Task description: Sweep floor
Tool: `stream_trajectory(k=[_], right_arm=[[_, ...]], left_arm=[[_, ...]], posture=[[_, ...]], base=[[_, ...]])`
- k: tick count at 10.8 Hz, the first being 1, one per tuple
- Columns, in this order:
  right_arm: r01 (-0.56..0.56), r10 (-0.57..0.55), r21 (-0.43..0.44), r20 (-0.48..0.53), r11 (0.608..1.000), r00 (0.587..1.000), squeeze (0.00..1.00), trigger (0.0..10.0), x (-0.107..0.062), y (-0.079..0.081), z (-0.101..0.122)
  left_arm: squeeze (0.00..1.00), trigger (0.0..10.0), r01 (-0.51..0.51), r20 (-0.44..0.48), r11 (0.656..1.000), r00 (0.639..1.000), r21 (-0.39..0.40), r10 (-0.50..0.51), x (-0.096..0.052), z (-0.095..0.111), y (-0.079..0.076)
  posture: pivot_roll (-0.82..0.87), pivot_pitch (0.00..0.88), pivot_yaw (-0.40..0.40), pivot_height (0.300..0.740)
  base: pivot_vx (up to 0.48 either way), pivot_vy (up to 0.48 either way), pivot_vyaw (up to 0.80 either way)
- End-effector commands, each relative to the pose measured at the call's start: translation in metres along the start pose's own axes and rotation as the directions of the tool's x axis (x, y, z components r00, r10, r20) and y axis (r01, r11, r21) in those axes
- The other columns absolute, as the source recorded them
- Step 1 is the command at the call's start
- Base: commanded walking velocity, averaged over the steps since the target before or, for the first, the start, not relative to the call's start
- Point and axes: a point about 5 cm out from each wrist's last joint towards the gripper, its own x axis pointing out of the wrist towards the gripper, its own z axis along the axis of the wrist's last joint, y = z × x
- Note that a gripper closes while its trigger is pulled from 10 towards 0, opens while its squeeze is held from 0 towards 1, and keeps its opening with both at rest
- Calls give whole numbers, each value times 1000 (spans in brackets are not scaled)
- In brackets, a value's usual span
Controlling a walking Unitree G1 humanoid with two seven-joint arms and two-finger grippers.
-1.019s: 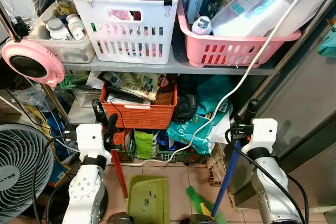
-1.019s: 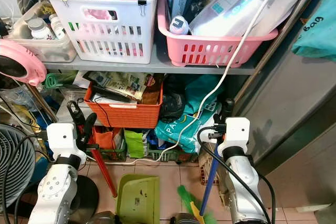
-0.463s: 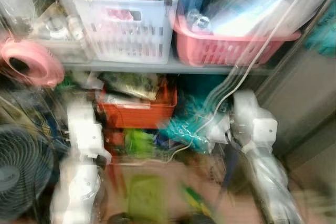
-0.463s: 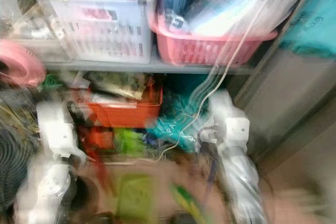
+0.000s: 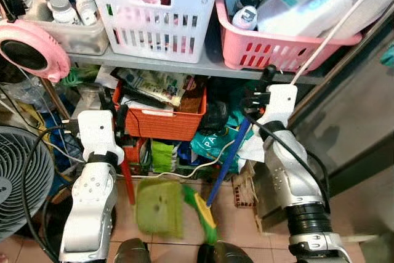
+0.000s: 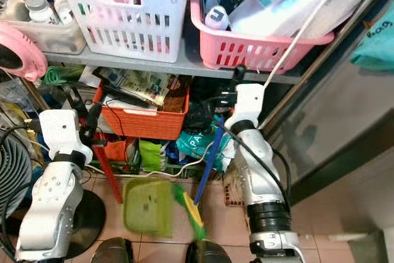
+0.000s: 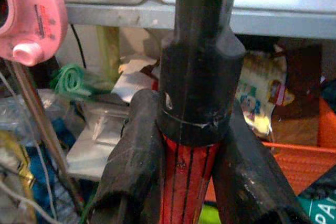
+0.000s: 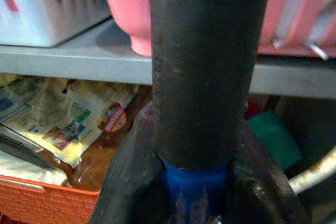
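Note:
My left gripper (image 5: 117, 116) is shut on the red handle (image 5: 127, 180) of a green dustpan (image 5: 159, 206), which hangs blurred just above the tiled floor. In the left wrist view its fingers (image 7: 135, 161) clamp the red handle (image 7: 185, 182) below a black cap. My right gripper (image 5: 258, 93) is shut on the top of a blue broom handle (image 5: 225, 163). That handle slants down to green and yellow bristles (image 5: 201, 211) touching the dustpan's right edge. In the right wrist view the blue handle (image 8: 193, 186) sits between the fingers under a black grip.
A crowded shelf stands right in front, with a white basket (image 5: 157, 16) and pink basket (image 5: 277, 50) on top and an orange crate (image 5: 163, 126) below. A fan (image 5: 21, 183) stands at the left, a grey metal panel (image 5: 357, 109) at the right. A white cable (image 5: 320, 44) hangs down.
The camera shook and shifted slightly. My right gripper moved up and to the left with the broom, and the bristles swung left to the dustpan. The dustpan shifted left.

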Motion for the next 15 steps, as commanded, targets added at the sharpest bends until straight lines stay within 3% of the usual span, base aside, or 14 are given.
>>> stream_trajectory(k=[1,4,6,15], right_arm=[[39,-39,-16,-9,999,999,0,10000,0,-7,2],[120,-121,-27,-42,992,992,0,10000,-1,-20,-4],[117,-118,-31,-44,993,992,0,10000,-2,-19,-4],[121,-122,-26,-52,992,991,0,10000,2,-17,-7]], left_arm=[[0,10000,29,40,999,999,-29,-28,-2,12,-8],[0,10000,25,26,999,999,-30,-24,-3,11,-6],[0,10000,29,15,999,999,-31,-29,-4,11,-7],[0,10000,46,2,999,999,-18,-46,0,14,-10]], posture=[[40,92,-83,740],[46,99,-84,740],[48,100,-82,740],[50,109,-67,740]], base=[[0,0,0],[-105,0,-404],[-165,0,-669],[-312,0,0]])
